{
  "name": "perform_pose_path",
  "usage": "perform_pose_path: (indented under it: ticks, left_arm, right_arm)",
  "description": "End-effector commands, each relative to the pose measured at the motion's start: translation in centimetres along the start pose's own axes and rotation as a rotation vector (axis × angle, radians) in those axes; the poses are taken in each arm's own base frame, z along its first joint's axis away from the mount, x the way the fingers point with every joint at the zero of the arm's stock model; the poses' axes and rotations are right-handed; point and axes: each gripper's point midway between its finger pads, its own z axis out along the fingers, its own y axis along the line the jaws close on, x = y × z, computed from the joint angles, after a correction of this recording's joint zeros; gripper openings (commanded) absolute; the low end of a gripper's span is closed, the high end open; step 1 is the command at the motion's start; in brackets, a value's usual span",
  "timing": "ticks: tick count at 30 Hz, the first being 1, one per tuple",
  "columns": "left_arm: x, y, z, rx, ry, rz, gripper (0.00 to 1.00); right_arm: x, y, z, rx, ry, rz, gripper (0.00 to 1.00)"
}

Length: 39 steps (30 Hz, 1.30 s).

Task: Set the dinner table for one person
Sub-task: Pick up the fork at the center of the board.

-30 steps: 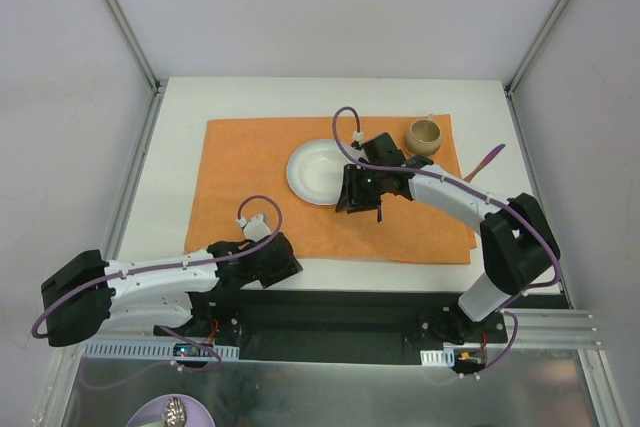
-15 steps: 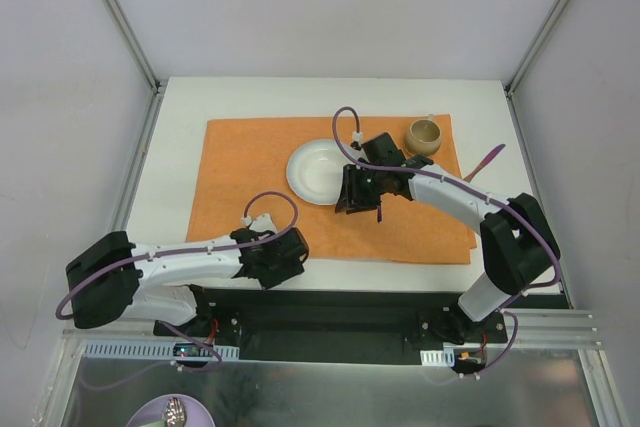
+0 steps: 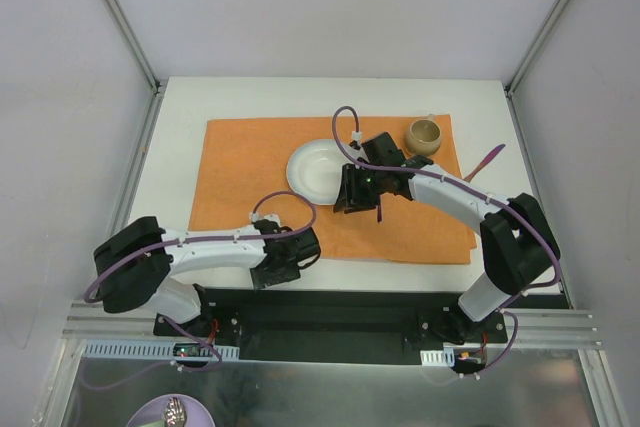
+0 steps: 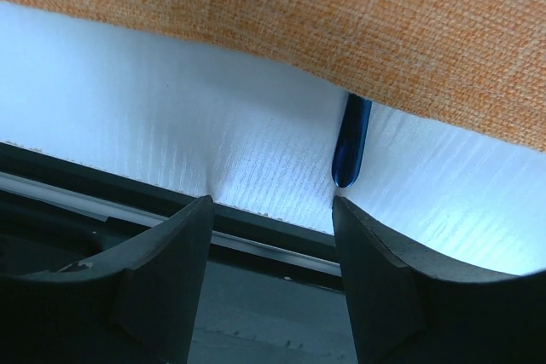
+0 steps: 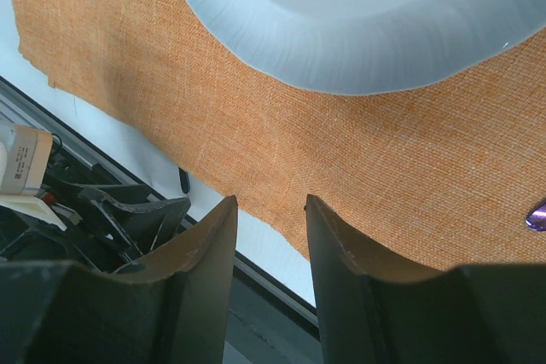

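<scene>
The white dinner table (image 3: 180, 147) carries an orange placemat (image 3: 250, 162). A white plate (image 3: 318, 169) and a tan cup (image 3: 424, 134) sit on the mat. My right gripper (image 3: 358, 197) hangs open and empty over the mat just right of the plate (image 5: 341, 14); it also shows in the right wrist view (image 5: 271, 202). My left gripper (image 3: 283, 265) is open and empty at the table's front edge (image 4: 273, 202). A blue utensil tip (image 4: 351, 151) pokes out from under the mat's front edge, just ahead of the left gripper's right finger (image 4: 384, 270).
A purple utensil (image 3: 487, 159) lies at the mat's right edge. A small purple piece (image 3: 378, 211) lies on the mat beside the right gripper, and its tip shows in the right wrist view (image 5: 537, 215). A metal rail (image 3: 300, 292) runs along the table's front.
My left arm has swung to the right along the table's front edge, bringing its gripper beside the mat's front border. The right arm has not moved.
</scene>
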Motion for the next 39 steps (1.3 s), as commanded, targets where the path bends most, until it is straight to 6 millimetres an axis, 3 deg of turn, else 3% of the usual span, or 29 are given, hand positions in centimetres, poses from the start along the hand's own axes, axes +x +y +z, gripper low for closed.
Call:
perform_pose_path:
  ticks: [1,3,15,39]
  left_arm:
    - [-1.0,4.3,1.6,-0.206,-0.072,0.162,0.59]
    - [-1.3,3.4,1.2,-0.164,-0.083,0.16,0.59]
    - [-1.1,3.0,1.7,-0.045,-0.106,0.084,0.59]
    - [-1.0,-3.1,0.8,0.169,-0.107,0.148,0.59]
  right_arm:
    - [-0.6,0.9,-0.2,-0.036,-0.013,-0.013,0.41]
    - [-0.5,1.0,-0.2,-0.038,-0.013,-0.015,0.41]
    - [-0.4,0.8,0.2,-0.04,-0.002,-0.001,0.41]
    - [0.0,0.2,0.8,-0.017,0.01,0.021,0.41]
